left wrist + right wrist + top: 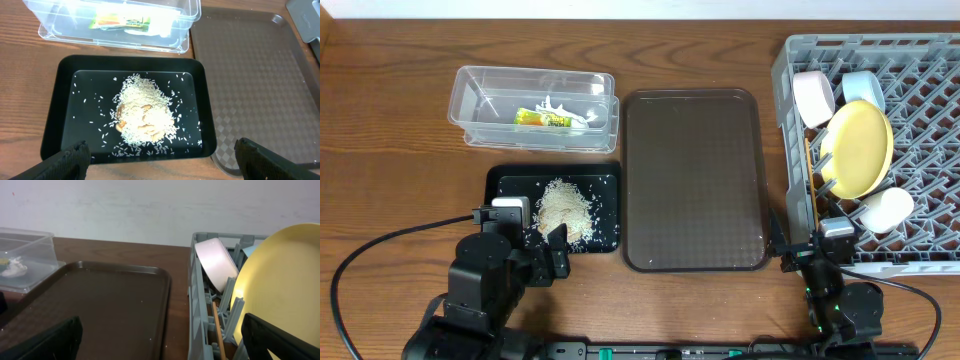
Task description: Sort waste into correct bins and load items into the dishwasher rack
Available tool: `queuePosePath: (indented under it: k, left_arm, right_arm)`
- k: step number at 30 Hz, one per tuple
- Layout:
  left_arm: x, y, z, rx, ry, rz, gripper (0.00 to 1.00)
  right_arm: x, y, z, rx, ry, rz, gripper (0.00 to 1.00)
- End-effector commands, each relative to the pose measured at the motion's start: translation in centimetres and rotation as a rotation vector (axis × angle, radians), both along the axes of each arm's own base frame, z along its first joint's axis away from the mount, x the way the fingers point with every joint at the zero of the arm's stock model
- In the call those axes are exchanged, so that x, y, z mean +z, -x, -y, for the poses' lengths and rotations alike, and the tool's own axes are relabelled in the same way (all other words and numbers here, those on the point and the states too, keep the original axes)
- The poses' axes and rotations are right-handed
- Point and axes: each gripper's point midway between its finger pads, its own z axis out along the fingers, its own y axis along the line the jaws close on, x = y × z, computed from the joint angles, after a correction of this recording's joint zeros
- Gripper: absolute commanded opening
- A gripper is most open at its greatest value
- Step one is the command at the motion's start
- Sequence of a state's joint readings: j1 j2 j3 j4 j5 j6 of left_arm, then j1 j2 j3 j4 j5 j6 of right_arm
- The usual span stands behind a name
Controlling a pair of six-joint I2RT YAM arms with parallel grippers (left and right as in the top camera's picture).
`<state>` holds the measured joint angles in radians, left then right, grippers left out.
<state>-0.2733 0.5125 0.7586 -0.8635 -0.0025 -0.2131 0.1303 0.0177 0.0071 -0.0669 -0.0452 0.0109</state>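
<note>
The green-and-orange wrapper [542,117] lies in the clear tub [470,100]. The rice crumbs [565,208] are piled in the black tray [505,180]. The grey rack [790,60] holds the pink-white bowl [812,97], blue bowl [865,88], yellow plate [860,147], white cup [885,210] and chopsticks [810,185]. My left gripper [162,160] is open and empty at the black tray's near edge, with the crumbs [142,112] and wrapper [122,21] ahead. My right gripper [160,335] is open and empty by the rack's front left corner [197,295], near the plate [280,270].
The large brown serving tray [695,180] lies between the black tray and the rack, with nothing on it. Loose rice grains are scattered over the black tray's floor. A pale wall stands behind the table's far edge.
</note>
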Motion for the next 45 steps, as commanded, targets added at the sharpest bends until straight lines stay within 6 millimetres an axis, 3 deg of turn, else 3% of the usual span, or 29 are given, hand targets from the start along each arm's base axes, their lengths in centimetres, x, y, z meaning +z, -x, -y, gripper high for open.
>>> queuePosePath:
  k: [1, 6, 11, 16, 20, 25, 28, 45]
  left_arm:
    - [-0.2, 0.3, 0.0, 0.001, 0.006, -0.002, 0.94]
    - [-0.8, 0.6, -1.6, 0.023, -0.063, 0.034, 0.94]
    - [-3.5, 0.2, -2.4, 0.033, -0.090, 0.123, 0.94]
    - [-5.4, -1.9, -2.4, 0.040, -0.071, 0.302, 0.94]
    - [-5.4, -3.3, -2.0, 0.010, -0.070, 0.452, 0.94]
    - [-5.6, -4.7, -2.9, 0.059, -0.070, 0.582, 0.94]
    - [-6.4, -4.8, -3.3, 0.072, -0.085, 0.565, 0.94]
    - [-6.5, -4.8, -3.6, 0.086, -0.092, 0.564, 0.94]
  right_arm:
    - [-0.2, 0.0, 0.2, -0.007, 0.002, -0.007, 0.99]
    - [-0.2, 0.0, 0.2, -0.007, 0.002, -0.007, 0.99]
    - [-0.2, 0.0, 0.2, -0.007, 0.002, -0.007, 0.99]
    - [-0.2, 0.0, 0.2, -0.007, 0.002, -0.007, 0.99]
    - [-0.2, 0.0, 0.2, -0.007, 0.002, -0.007, 0.99]
    - [-0.2, 0.0, 0.2, -0.007, 0.002, -0.007, 0.99]
    - [-0.2, 0.0, 0.2, -0.007, 0.002, -0.007, 0.99]
    - [-0.2, 0.0, 0.2, -0.007, 0.002, -0.007, 0.99]
